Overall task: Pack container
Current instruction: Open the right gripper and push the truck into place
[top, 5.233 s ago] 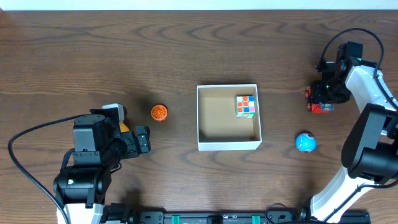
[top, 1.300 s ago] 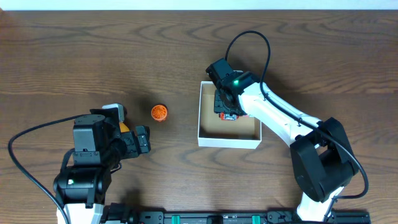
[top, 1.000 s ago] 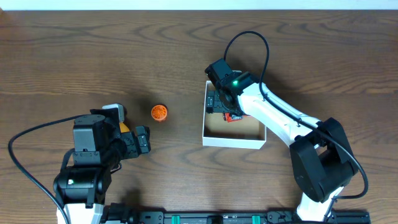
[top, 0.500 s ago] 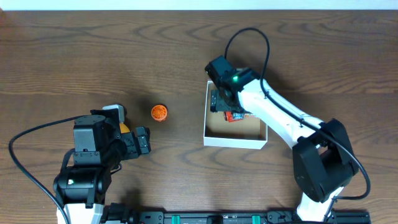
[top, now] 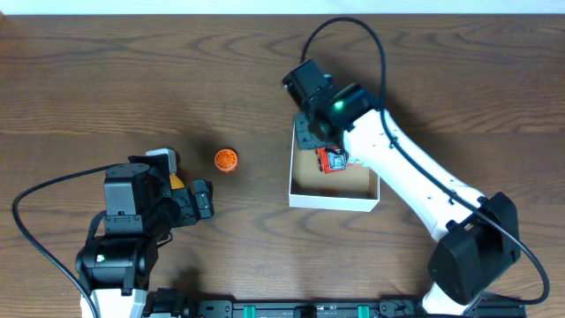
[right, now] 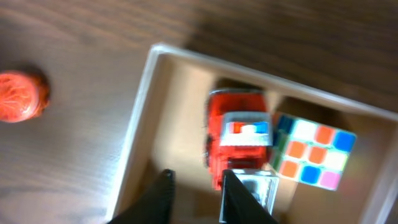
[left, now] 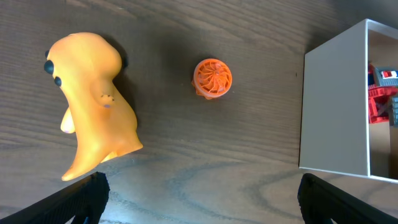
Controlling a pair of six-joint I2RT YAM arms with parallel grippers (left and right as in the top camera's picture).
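Note:
The container [top: 331, 202] is a shallow white box with a tan bottom, at mid-table. A red toy truck [top: 333, 161] lies inside it. The right wrist view shows the truck [right: 239, 134] next to a colour cube [right: 314, 152], within the box wall [right: 134, 137]. My right gripper [top: 309, 132] is open and empty above the box's far left corner, with its fingers [right: 196, 190] over the bare bottom beside the truck. My left gripper [top: 203, 199] is open and empty [left: 199, 208] over the table to the left. It faces an orange ball [left: 212, 78] and a yellow toy [left: 93, 106].
The orange ball [top: 226, 159] lies on the wood left of the container and also shows in the right wrist view [right: 18, 96]. The yellow toy [top: 177, 181] is partly under the left arm. The box's outer wall [left: 333, 112] and the truck [left: 379, 93] show in the left wrist view.
The right gripper carried the red truck into the container, let it go and pulled back up toward the far left corner. The container slid slightly right. The left arm has not moved.

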